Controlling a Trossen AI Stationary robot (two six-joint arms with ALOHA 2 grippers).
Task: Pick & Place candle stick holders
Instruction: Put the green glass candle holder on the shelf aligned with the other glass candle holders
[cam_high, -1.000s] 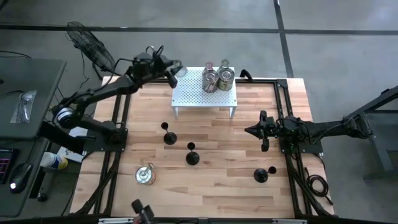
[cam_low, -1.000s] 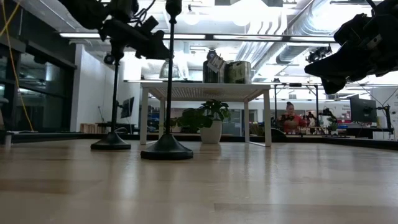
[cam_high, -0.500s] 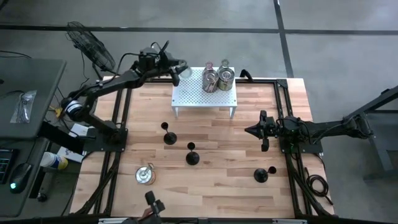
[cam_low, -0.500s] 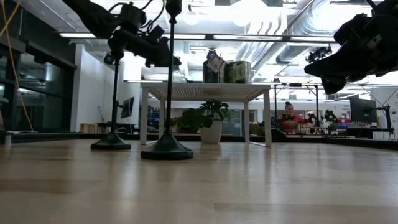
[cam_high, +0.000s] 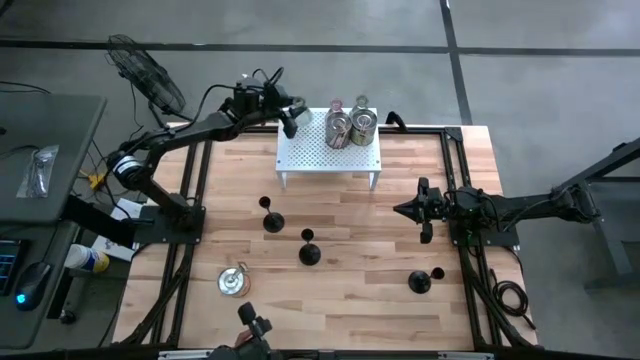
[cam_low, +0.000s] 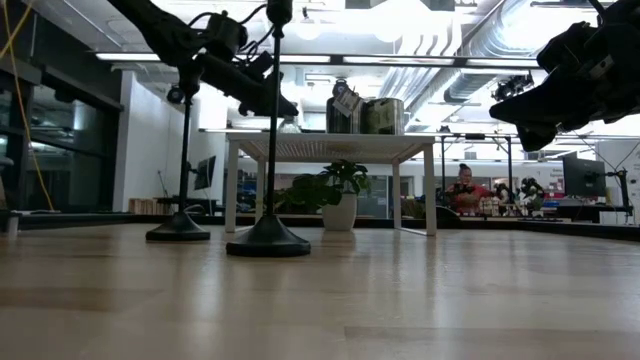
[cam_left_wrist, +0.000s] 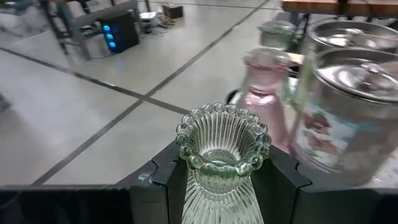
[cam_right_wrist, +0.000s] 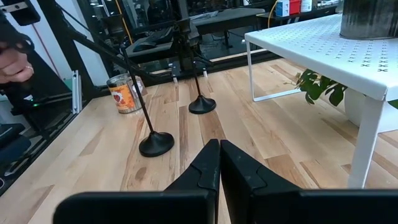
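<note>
Gripper (cam_left_wrist: 224, 186), L, clamps glass holder (cam_left_wrist: 222, 152).

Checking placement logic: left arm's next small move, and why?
Probably carry on over the white rack and lower. The left gripper is shut on the ribbed clear-glass holder, over the back left of the rack, whose left half is bare.

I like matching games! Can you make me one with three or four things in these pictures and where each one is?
Things:
1. ribbed glass holder
2. right claw
3. pink holder
4. silvery can

Places:
A. standing on the white rack
B. shut and empty, above the table's right side
C. standing on the wooden table, near the front left
D. gripped in the left claw over the rack

Pairs: 1-D, 2-B, 3-A, 4-C
</note>
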